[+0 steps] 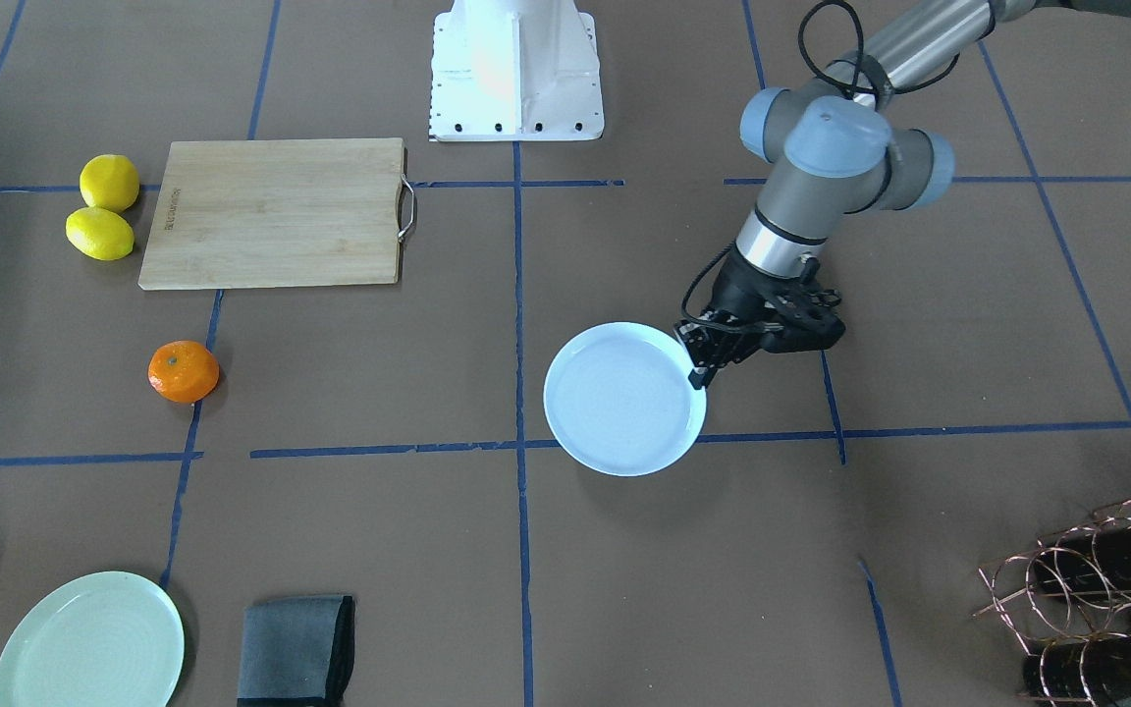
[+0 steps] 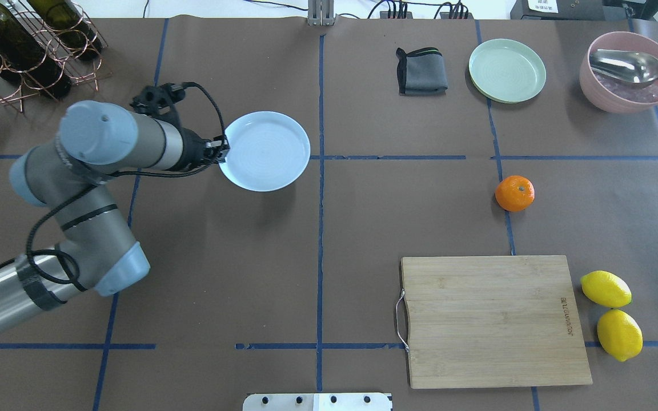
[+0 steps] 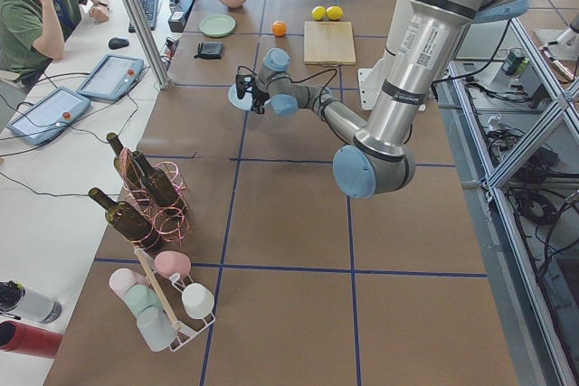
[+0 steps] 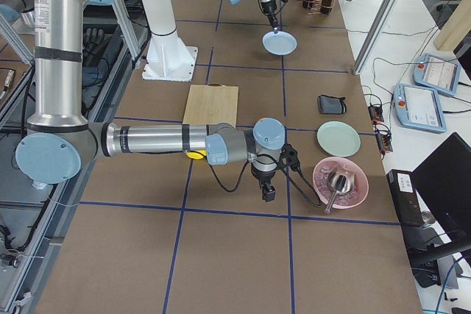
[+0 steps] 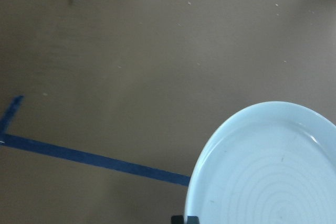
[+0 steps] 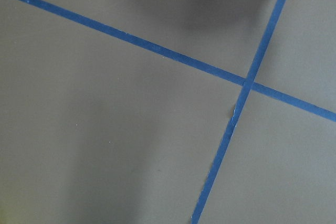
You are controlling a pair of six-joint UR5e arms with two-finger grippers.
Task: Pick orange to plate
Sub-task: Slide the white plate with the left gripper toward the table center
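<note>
The orange rests on the brown table on my right half, well apart from both grippers, and shows at the left of the front view. The pale bluish-white plate lies left of the centre tape line. My left gripper is shut on the plate's near-left rim, as the front view also shows; the left wrist view shows the plate close up. My right gripper appears only in the exterior right view, low over the table beside the pink bowl; it is open.
A wooden cutting board lies near my right side with two lemons beside it. A pale green plate, a folded grey cloth and a pink bowl with a spoon sit along the far edge. A bottle rack stands far left.
</note>
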